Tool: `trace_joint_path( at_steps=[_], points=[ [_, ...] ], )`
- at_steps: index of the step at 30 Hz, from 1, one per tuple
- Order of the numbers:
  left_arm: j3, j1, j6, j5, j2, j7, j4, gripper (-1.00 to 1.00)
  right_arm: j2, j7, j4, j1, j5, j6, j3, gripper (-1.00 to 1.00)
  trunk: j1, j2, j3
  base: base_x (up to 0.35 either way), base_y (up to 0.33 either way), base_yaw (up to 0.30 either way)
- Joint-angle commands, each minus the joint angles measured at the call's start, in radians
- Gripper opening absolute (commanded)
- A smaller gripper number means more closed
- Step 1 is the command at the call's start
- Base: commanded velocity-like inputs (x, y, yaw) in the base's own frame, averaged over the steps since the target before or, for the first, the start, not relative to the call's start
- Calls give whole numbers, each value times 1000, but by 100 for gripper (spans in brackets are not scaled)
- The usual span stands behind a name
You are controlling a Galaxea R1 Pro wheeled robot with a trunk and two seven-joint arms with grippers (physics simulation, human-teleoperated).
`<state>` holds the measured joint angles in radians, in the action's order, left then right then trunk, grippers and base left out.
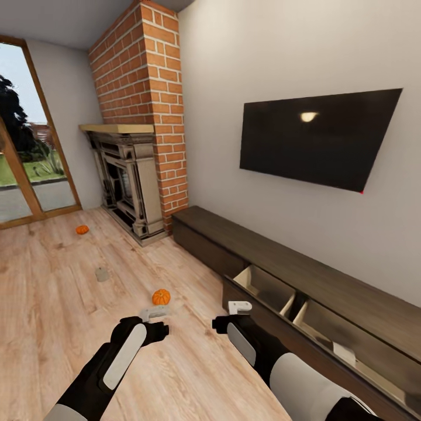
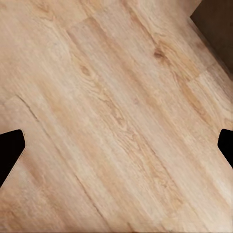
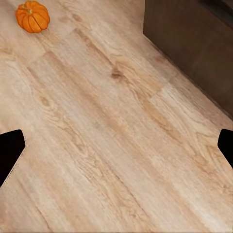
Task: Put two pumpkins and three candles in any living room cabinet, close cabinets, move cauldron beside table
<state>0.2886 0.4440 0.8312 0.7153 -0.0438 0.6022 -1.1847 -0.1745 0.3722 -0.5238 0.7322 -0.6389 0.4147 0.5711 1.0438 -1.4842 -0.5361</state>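
On floor: pumpkin (claws apart).

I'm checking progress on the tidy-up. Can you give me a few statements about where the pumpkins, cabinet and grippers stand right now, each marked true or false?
1. Both pumpkins lie on the floor. True: the near pumpkin sits ahead of the grippers, the far pumpkin near the fireplace.
2. Every drawer of the cabinet is shut. False: drawers stand pulled out, showing pale interiors.
3. The left gripper holds a pumpkin. False: it is open over bare floor.
4. The right gripper is open and empty. True.
5. The TV hangs on the wall above the cabinet. True.
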Motion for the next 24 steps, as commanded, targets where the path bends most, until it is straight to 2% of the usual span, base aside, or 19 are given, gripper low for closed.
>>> trace_joint_path(
  at_steps=[1, 13, 24],
  points=[
    [3, 1, 0, 10, -1, 10, -1, 100, 0, 8, -1, 1, -7, 3, 4, 100, 0, -1, -1, 167, 108, 240],
    [3, 1, 1, 10, -2, 9, -1, 100, 0, 8, -19, 1, -7, 1, 5, 100, 0, -1, 5, 208, 154, 233],
    [3, 3, 0, 10, -2, 9, 19, 100, 0, 5, -38, 1, -5, 0, 8, 100, 0, -1, 6, 248, 194, 41]
  ],
)
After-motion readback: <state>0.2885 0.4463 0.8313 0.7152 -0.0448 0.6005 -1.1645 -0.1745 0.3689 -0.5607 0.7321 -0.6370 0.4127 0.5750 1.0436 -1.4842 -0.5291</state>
